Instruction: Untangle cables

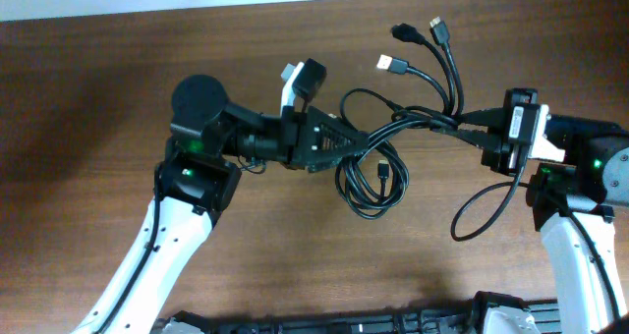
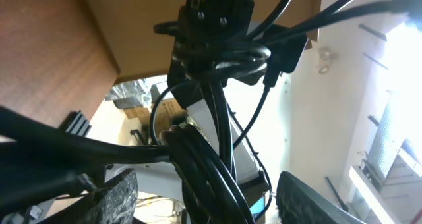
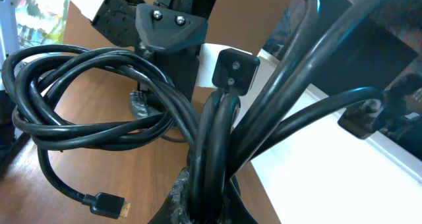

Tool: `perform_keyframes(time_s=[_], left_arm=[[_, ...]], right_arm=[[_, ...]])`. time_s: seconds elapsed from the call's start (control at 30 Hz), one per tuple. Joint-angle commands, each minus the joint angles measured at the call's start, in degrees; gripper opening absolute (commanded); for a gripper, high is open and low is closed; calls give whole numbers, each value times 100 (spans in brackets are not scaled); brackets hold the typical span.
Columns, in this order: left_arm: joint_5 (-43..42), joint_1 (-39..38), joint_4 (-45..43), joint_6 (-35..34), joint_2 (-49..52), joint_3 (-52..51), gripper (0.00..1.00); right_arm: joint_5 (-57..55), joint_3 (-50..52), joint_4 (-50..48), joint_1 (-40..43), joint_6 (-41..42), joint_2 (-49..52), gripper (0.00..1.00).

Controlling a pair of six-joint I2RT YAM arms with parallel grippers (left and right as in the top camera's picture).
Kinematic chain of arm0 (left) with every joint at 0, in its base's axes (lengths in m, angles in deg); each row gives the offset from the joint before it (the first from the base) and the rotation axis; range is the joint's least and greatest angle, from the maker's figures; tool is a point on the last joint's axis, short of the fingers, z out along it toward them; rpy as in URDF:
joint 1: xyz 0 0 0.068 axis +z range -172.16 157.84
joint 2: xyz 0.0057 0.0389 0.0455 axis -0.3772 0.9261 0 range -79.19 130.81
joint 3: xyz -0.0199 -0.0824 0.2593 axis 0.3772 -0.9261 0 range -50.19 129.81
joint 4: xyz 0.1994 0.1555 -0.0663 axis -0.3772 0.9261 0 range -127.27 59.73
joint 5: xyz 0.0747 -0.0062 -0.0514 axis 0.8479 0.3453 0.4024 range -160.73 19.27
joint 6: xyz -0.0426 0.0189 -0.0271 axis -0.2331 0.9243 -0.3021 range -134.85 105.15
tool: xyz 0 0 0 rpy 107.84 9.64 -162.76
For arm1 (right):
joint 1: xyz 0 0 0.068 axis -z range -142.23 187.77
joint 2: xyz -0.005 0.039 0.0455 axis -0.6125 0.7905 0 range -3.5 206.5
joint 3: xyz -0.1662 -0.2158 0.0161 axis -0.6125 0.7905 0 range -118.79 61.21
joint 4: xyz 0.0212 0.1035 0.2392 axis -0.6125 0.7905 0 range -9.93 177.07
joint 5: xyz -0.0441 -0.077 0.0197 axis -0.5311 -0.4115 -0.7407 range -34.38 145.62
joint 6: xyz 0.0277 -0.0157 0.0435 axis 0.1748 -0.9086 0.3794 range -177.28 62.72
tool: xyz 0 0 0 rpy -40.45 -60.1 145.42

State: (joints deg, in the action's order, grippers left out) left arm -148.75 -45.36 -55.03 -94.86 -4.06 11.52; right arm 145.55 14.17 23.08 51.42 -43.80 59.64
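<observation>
The cables (image 1: 413, 118) are several black cords bunched into one knot, stretched in the air between my two grippers. Three plugs fan out at the back (image 1: 393, 64), and a coil (image 1: 373, 185) with a small plug hangs under the bunch. My left gripper (image 1: 346, 142) is open, its fingers wide on either side of the cords (image 2: 211, 165) in the left wrist view (image 2: 208, 201). My right gripper (image 1: 484, 128) is shut on the cords' right end (image 3: 211, 197). The coil (image 3: 99, 128) and a gold-tipped plug (image 3: 105, 203) show in the right wrist view.
The brown wooden table (image 1: 98, 108) meets a white wall along its back edge. The right gripper's own cable makes a loose loop (image 1: 482, 211) in the air beside it. A black fixture (image 1: 344, 324) runs along the front edge.
</observation>
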Motion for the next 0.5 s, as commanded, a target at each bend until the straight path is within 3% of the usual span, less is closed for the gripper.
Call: perform_keyframes(time_s=[0.0,0.03,0.2,0.4,0.47], left_arm=[[-20,-140,-11,-28,13,26,56],[-22,-157,-13,-28,11,26,50],[-20,-157,-11,-7,11,26,0],[-17,-157,-11,586,13,26,0],[-17,-151,-13,896,11,26,0]], right_arm=[[-118,-85,-52,-31,24,-2,4],[-118,-85,-52,-28,24,-2,4],[-120,-85,-50,-28,26,-2,4],[-125,-85,-46,-15,87,-2,9],[-334,-85,-42,28,671,-2,9]])
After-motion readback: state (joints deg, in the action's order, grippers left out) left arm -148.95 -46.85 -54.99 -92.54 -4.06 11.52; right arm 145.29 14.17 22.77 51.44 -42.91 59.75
